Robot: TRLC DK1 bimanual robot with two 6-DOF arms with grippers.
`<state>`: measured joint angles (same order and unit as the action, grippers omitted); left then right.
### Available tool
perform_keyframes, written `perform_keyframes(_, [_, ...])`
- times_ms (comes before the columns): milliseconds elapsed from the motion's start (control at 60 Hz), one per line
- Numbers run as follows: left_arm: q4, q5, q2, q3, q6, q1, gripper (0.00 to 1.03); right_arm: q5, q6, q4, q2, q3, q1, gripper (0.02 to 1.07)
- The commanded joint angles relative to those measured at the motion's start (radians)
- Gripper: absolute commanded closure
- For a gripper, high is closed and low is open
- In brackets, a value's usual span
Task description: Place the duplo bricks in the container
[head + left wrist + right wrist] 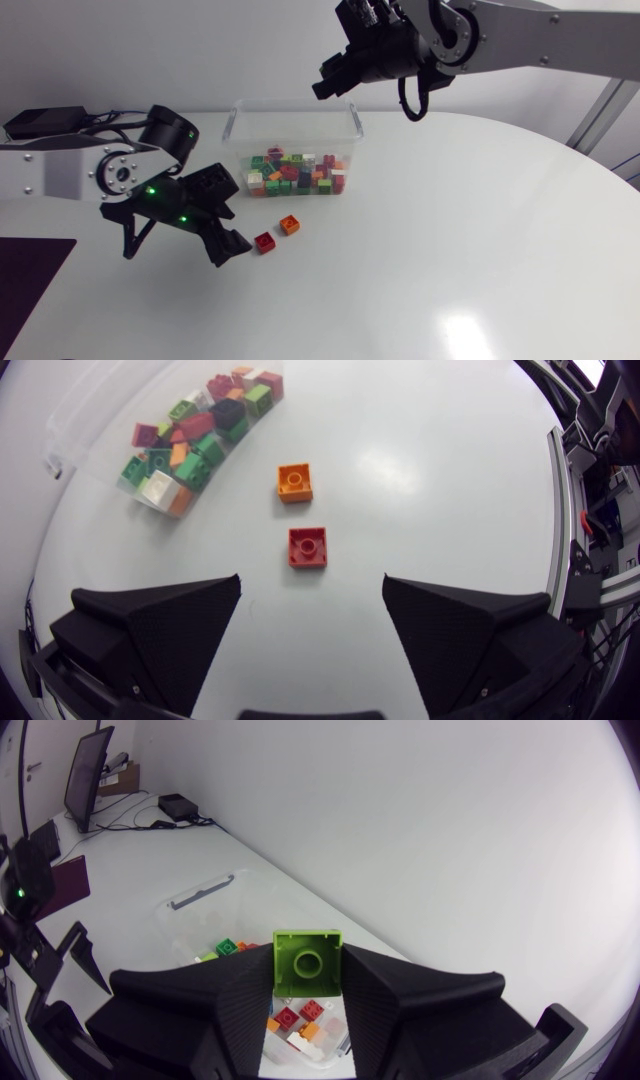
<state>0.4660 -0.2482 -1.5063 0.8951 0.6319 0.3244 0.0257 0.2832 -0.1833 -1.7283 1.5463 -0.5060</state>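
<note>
Left hand (312,584): open, fingers wide apart, nothing between them. It is low over the table (450,250), in front of the container (240,106).

Red brick (307,547): flat on the table, hollow underside up, just ahead of the gap between the left fingers and touching neither.

Orange brick (295,482): just beyond the red one, toward the container, a little apart from it. Both lie outside the container, near its front wall.

Right hand (308,982): closed on a green brick (308,960), one finger on each side, hollow underside facing the wrist camera. The hand is raised above the container's far right corner. The open box shows beneath it.

Container: clear, lidless, holding a pile of mixed bricks (295,172) in red, green, orange, white and dark colours.
</note>
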Motion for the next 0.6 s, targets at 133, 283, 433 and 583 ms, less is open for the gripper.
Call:
perform_keyframes(133, [0.031, 0.003, -0.154, 0.036, 0.065, 0.016, 0.07, 0.045, -0.113, 0.013, -0.116, 0.101, 0.037, 0.75])
perform_keyframes(283, [0.080, 0.032, -0.223, 0.102, 0.068, 0.039, 0.07, 0.051, -0.144, 0.010, -0.189, 0.158, 0.040, 0.75])
perform_keyframes(433, [0.126, 0.055, -0.295, 0.168, 0.066, 0.059, 0.07, 0.051, -0.159, -0.019, -0.281, 0.247, 0.035, 0.67])
perform_keyframes(583, [0.163, 0.056, -0.350, 0.232, 0.065, 0.058, 0.07, 0.045, -0.177, -0.071, -0.363, 0.347, 0.040, 0.10])
